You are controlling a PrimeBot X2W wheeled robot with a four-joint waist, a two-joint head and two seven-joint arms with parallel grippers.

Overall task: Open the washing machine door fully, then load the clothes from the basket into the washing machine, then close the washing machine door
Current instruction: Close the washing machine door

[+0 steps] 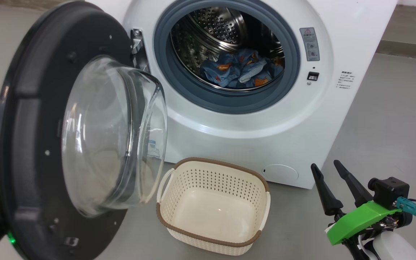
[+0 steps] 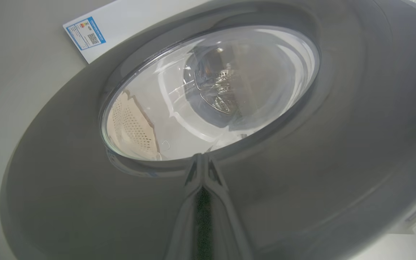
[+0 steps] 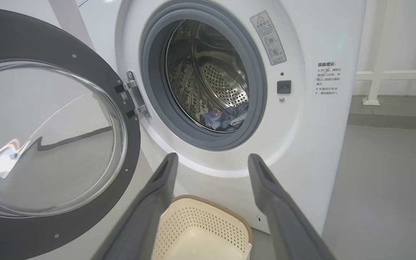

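Observation:
The washing machine (image 1: 338, 90) stands with its round opening uncovered. Its door (image 1: 24, 119), black rim and bulging glass bowl, is swung out to the left. The clothes (image 1: 240, 70), blue with orange print, lie low in the steel drum and also show in the right wrist view (image 3: 226, 119). The basket (image 1: 211, 206) sits empty on the floor below the opening. My left gripper (image 2: 200, 169) is shut, its tips against the outer face of the door (image 2: 320, 162) just below the glass. My right gripper (image 1: 327, 168) stands open and empty at the lower right, apart from the machine.
Grey floor (image 1: 392, 126) lies free to the right of the machine. A white railing post (image 3: 374, 86) stands against the wall at the far right. The basket (image 3: 200, 231) is on the floor to the left of my right fingers (image 3: 164, 180). The hinge (image 3: 132, 95) joins the door (image 3: 13, 39) to the machine front.

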